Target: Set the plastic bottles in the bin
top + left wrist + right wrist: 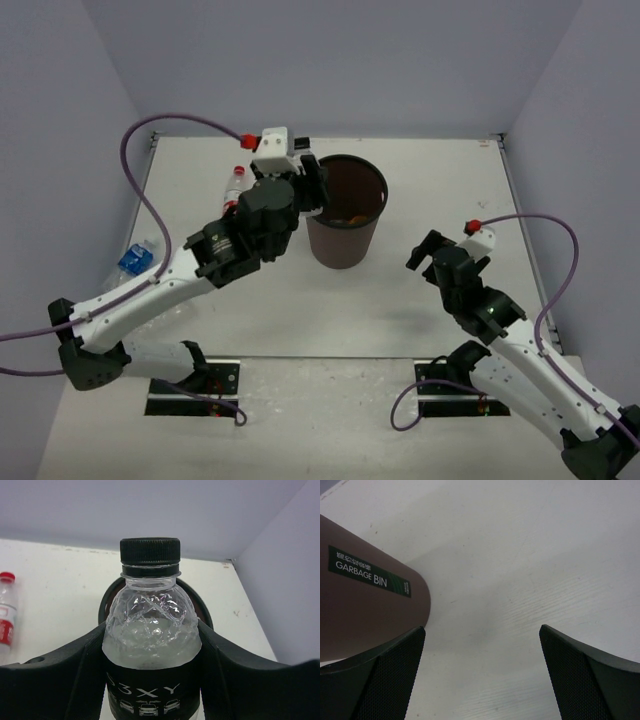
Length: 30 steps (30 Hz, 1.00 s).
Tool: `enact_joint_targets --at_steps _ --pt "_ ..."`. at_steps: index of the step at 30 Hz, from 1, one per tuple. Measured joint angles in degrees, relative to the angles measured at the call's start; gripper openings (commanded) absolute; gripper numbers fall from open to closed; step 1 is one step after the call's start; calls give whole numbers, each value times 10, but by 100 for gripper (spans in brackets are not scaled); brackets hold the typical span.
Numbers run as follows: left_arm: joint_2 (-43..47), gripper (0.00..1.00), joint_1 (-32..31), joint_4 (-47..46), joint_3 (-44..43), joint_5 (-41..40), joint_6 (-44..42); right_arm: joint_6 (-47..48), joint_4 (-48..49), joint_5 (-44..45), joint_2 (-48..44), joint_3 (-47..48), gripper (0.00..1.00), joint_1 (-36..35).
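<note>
A clear plastic bottle with a black cap and a dark label (150,630) stands upright between my left gripper's (152,637) jaws, which are shut on it. That gripper (312,186) hovers at the left rim of the dark brown bin (346,215), whose rim (202,611) shows just behind the held bottle. Something orange (352,215) lies inside the bin. A red-capped bottle (234,188) (6,611) lies on the table to the left of the bin. A blue-labelled bottle (135,260) rests near the left wall. My right gripper (430,250) (481,628) is open and holds nothing, to the right of the bin (365,615).
Grey walls close in the white table (440,180) on the left, far and right sides. Purple cables (140,190) loop above both arms. The bin's side carries a green "GARBAGE BIN" label (369,572).
</note>
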<state>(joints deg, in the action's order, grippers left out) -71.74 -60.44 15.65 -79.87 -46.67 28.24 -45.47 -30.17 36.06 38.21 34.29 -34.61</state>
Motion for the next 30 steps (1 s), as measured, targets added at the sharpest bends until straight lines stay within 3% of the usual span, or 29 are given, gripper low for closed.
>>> enact_joint_targets --at_steps 3,5,10,15,19,24,30 --pt "-92 32 45 -20 -90 41 -50 5 11 0 -5 -6 99 0" --pt "-148 41 66 -34 -136 80 -67 7 13 0 -9 -11 99 0" --pt "-226 48 110 -40 -150 165 -86 10 16 0 -15 -21 99 0" --pt "-242 71 128 -48 -124 213 -82 10 16 1 -36 -30 99 0" --pt "-218 99 128 -62 -58 255 -77 10 17 2 -51 -33 99 0" --pt "-180 100 127 -63 -8 315 -78 10 18 4 -51 -36 99 0" --pt "-124 100 127 -52 -4 313 -78 10 19 3 -39 -36 99 0"
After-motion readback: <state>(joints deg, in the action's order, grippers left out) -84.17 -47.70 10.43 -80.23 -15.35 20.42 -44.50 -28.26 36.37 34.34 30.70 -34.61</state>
